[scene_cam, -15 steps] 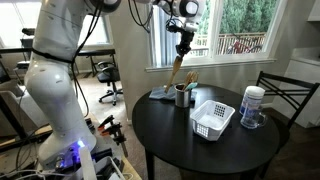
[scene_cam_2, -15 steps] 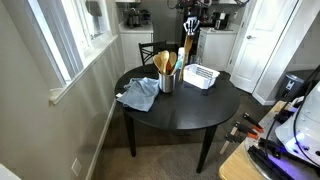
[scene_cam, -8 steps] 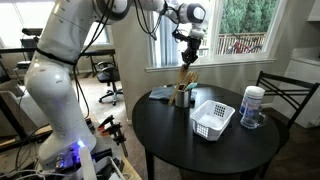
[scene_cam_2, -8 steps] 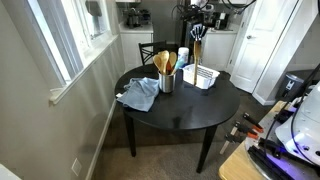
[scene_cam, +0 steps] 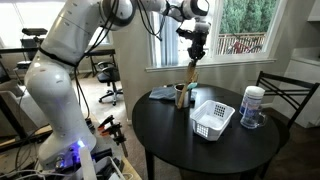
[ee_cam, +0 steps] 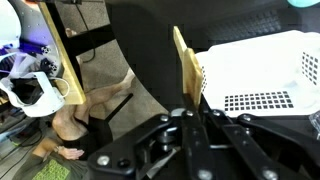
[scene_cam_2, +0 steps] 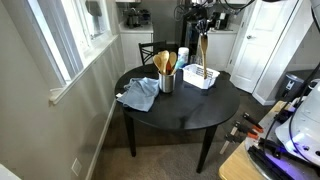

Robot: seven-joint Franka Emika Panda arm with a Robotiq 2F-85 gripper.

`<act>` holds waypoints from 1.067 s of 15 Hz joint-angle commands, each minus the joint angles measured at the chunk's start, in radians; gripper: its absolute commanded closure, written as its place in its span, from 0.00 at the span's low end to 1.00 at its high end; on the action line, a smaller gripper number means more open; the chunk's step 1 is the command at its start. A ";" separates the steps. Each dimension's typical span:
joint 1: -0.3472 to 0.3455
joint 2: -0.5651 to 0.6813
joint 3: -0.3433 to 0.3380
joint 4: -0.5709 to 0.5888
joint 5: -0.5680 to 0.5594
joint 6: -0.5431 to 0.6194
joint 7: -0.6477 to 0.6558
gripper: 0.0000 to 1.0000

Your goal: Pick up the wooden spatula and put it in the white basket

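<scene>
My gripper is shut on the top of the wooden spatula, which hangs upright, handle end down, well above the table. In an exterior view the spatula hangs over the near edge of the white basket. In an exterior view the white basket sits right of and below the spatula. In the wrist view the spatula runs out from between my shut fingers, beside the basket's rim.
A silver utensil cup with wooden utensils stands next to a blue-grey cloth on the round black table. A white tub with a blue label stands beyond the basket. A black chair stands behind.
My gripper has carried the spatula sideways from above the utensil cup towards the white basket, and the spatula now hangs closer to vertical.
</scene>
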 commanded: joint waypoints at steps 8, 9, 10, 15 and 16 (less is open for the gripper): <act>0.065 0.047 -0.041 0.097 -0.205 -0.006 -0.007 0.95; 0.071 0.057 -0.042 0.097 -0.220 -0.008 -0.005 0.95; 0.074 0.067 -0.042 0.097 -0.231 -0.007 -0.005 0.95; 0.089 0.105 -0.034 0.079 -0.279 0.069 -0.026 0.95; 0.092 0.111 -0.033 0.074 -0.286 0.094 -0.027 0.96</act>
